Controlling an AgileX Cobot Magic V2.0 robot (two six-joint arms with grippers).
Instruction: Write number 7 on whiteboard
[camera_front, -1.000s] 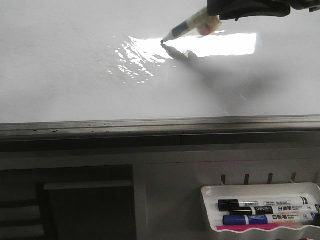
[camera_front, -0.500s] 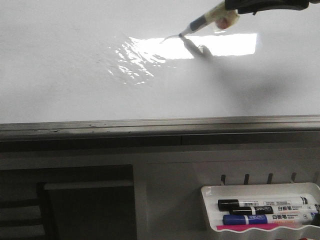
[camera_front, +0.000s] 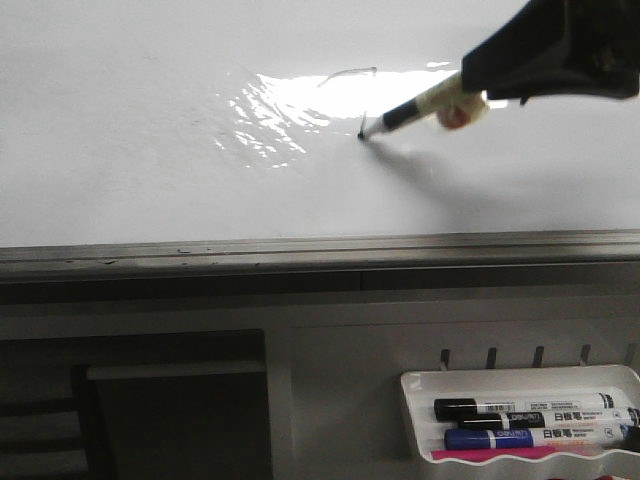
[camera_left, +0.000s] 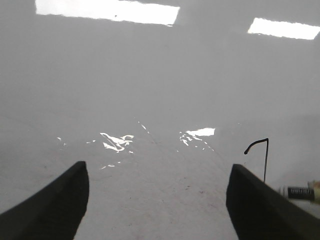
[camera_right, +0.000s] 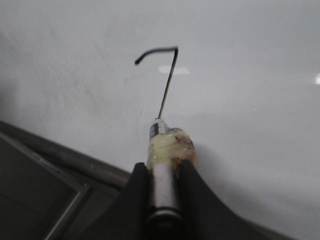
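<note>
Number 7 (camera_front: 356, 92) is sitting on the whiteboard (camera_front: 120, 150) toward its far right part, in the bright reflection: a short wavy top bar and a slanted downstroke. The right gripper (camera_right: 162, 172) is pinching a marker (camera_front: 415, 108), whose tip is touching the board at the stroke's lower end. The left gripper (camera_left: 157, 200) is hanging over the board with its fingers spread wide, holding nothing. A white tray (camera_front: 415, 385) at the near right corner is holding spare markers (camera_front: 520, 423).
</note>
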